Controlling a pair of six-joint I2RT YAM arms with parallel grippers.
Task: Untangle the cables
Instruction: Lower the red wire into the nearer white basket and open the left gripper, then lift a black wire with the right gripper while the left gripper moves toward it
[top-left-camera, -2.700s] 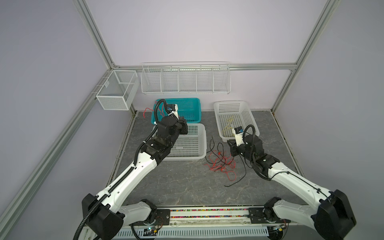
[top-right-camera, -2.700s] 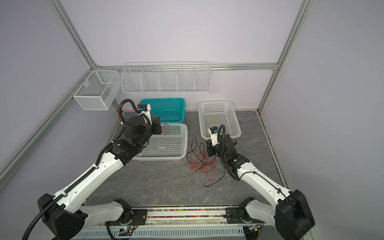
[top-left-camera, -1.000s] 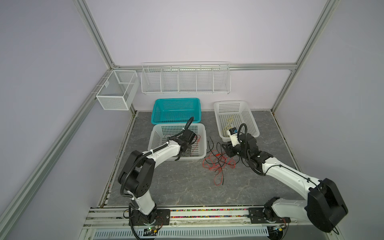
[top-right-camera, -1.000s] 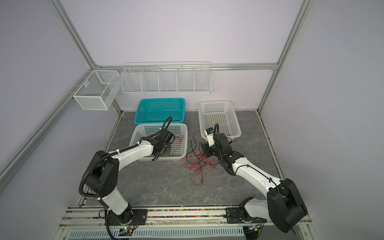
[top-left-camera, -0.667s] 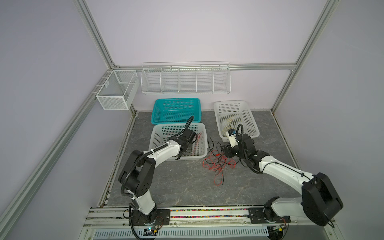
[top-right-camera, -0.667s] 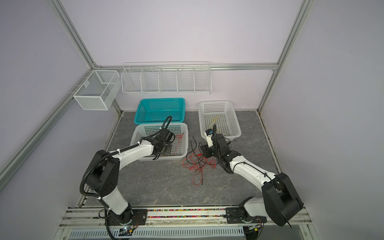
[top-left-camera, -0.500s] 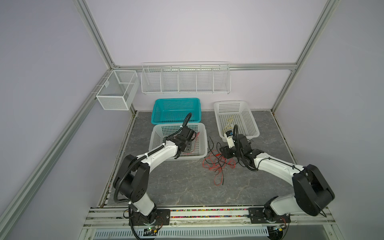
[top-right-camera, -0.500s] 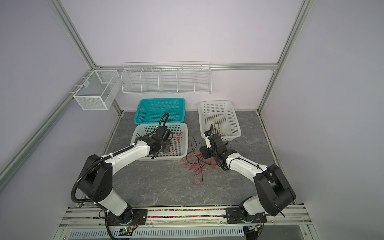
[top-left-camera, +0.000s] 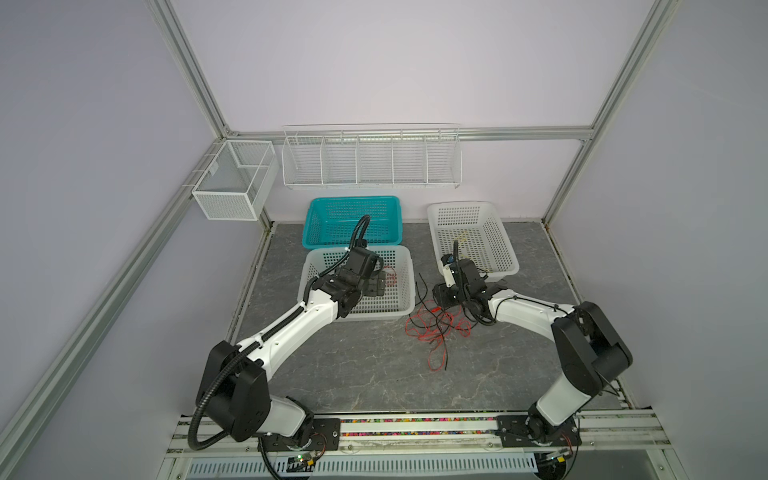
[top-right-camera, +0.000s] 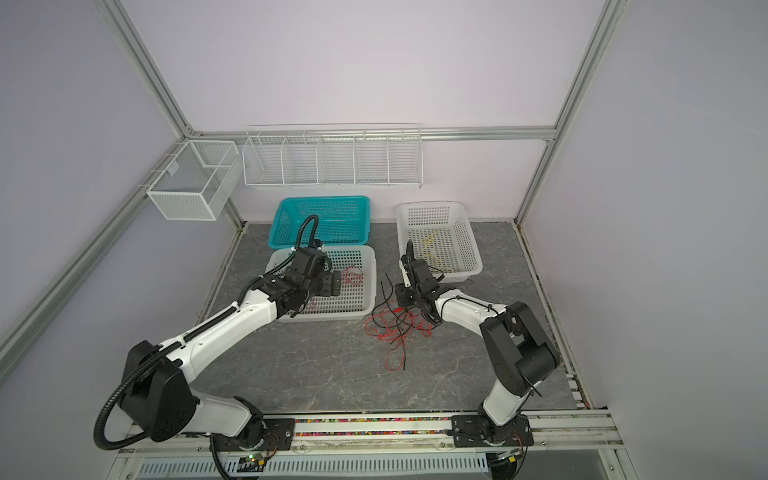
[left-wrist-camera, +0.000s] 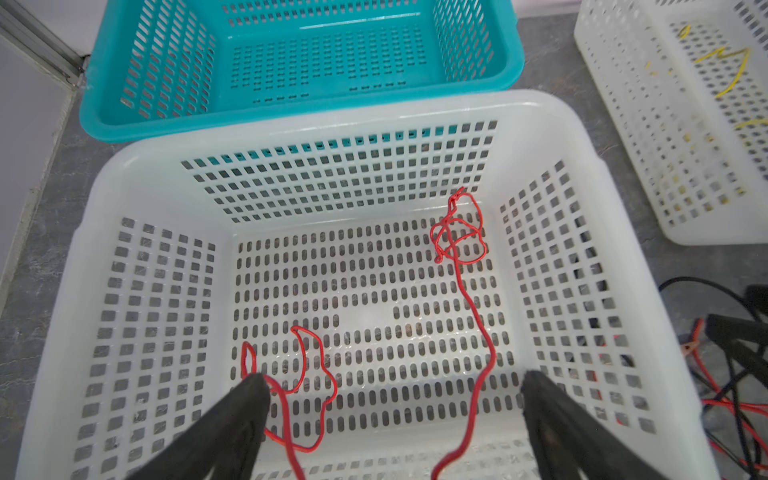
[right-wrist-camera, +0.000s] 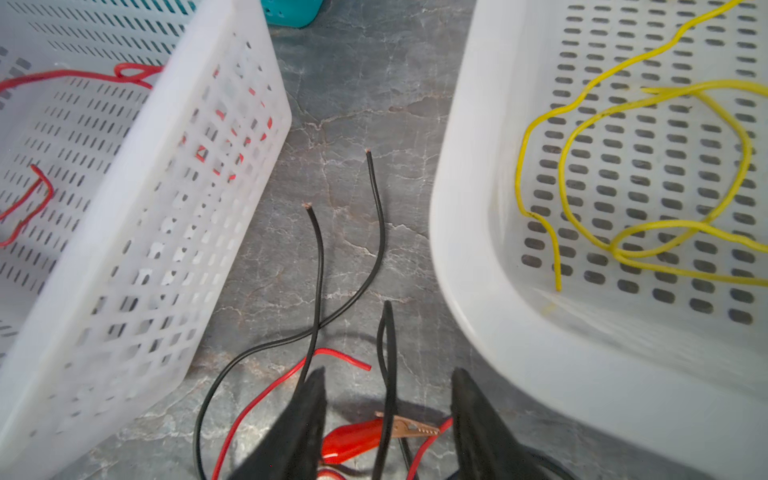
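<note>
Hovering low over the white basket (left-wrist-camera: 332, 112), the left gripper (left-wrist-camera: 395, 386) shows its jaws spread wide and empty. A red cable (left-wrist-camera: 478, 332) lies loose on the basket floor beneath them, one loop just beside a fingertip (left-wrist-camera: 245, 403). Over on the other side, the right gripper (right-wrist-camera: 386, 376) is down at the grey table (top-left-camera: 374, 365) with its jaws partly apart. A doubled bend of black cable (right-wrist-camera: 387, 307) stands up in the gap, touching neither finger as far as I can see. The main tangle (top-left-camera: 436, 328), red and black together, lies on the table between the two white baskets. A yellow cable (right-wrist-camera: 648, 166) is off alone in the second basket (right-wrist-camera: 453, 208).

These cables look feather-light and limp, but kinked, so they'll likely spring and drag their neighbours along. That red clip (right-wrist-camera: 353, 440) looks like the snag risk. Best hold, I'd say: a free black end (right-wrist-camera: 371, 170), or that raised bend, then a slow pull away from the heap.

Hard to read is which strand crosses over which in the tangle; it's too fine in both top views. The right wrist view cuts the heap off under the fingers. The red cable's near ends run out of frame, so I can't say whether it's one piece or two.
</note>
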